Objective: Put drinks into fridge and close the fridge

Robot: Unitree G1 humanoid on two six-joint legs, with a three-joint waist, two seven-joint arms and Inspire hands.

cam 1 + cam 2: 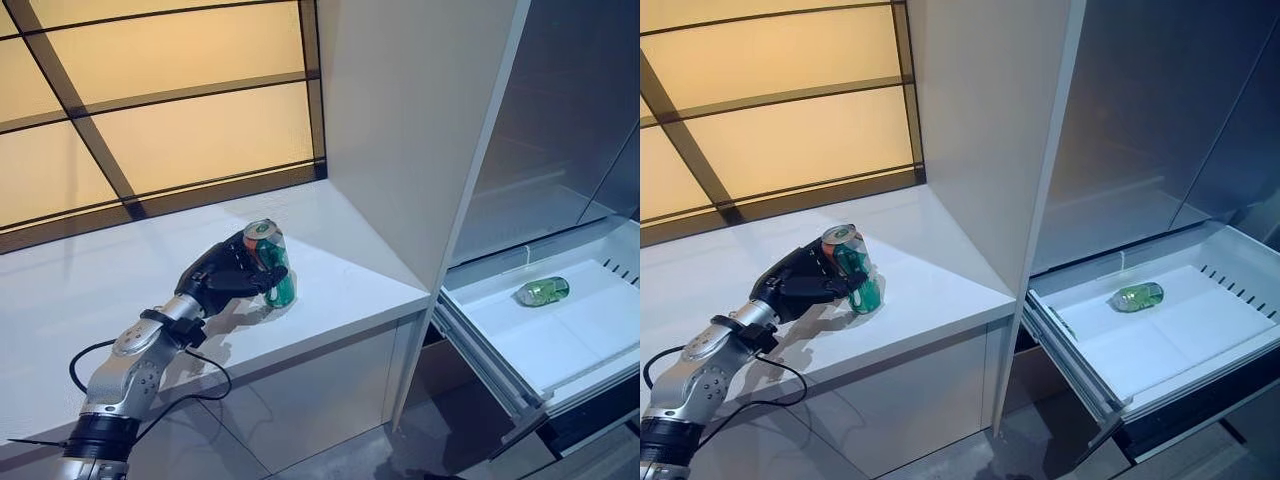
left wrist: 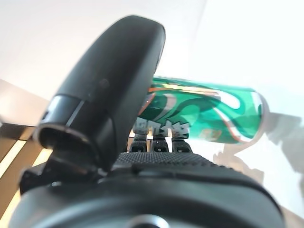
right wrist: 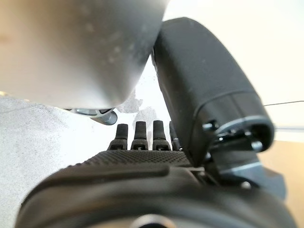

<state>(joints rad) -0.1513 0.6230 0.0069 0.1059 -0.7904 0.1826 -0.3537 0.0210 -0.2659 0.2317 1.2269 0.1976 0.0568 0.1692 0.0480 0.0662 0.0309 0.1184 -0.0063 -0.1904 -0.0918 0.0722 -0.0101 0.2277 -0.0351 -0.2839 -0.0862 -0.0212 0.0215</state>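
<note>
A green can (image 1: 272, 262) with an orange-rimmed top stands upright on the white counter (image 1: 90, 290). My left hand (image 1: 220, 272) is open around it, fingers and thumb spread round its side; the left wrist view shows the can (image 2: 209, 111) between thumb and fingers. At the right the fridge drawer (image 1: 470, 325) is pulled out, and a green drink (image 1: 543, 291) lies on its side inside. My right hand (image 3: 142, 161) shows in the right wrist view, fingers relaxed and empty, beside a grey surface.
A tall white panel (image 1: 400, 120) stands between the counter and the fridge opening. A yellow window with dark bars (image 1: 150, 100) runs behind the counter. The counter's front edge (image 1: 330, 340) drops to a grey floor (image 1: 440, 440) in front of the drawer.
</note>
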